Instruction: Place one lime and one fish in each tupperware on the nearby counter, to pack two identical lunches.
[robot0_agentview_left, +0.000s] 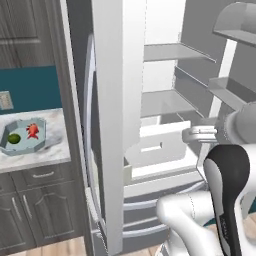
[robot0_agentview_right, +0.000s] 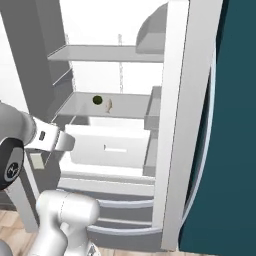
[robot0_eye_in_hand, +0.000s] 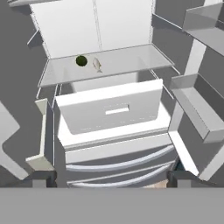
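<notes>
The white arm rises near the base, elbow bent, folded back close to it; its tool (robot0_eye_in_hand: 112, 178) seems spread wide, holding nothing.

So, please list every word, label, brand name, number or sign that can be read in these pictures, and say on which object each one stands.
None: no text can be read in any view.
Arm: a small pale mark on the dark joint, too small to tell whether it is writing.
Fridge, its drawer and shelves: plain, no brand or label.
Wall plate beside the teal tupperware: blank.
</notes>
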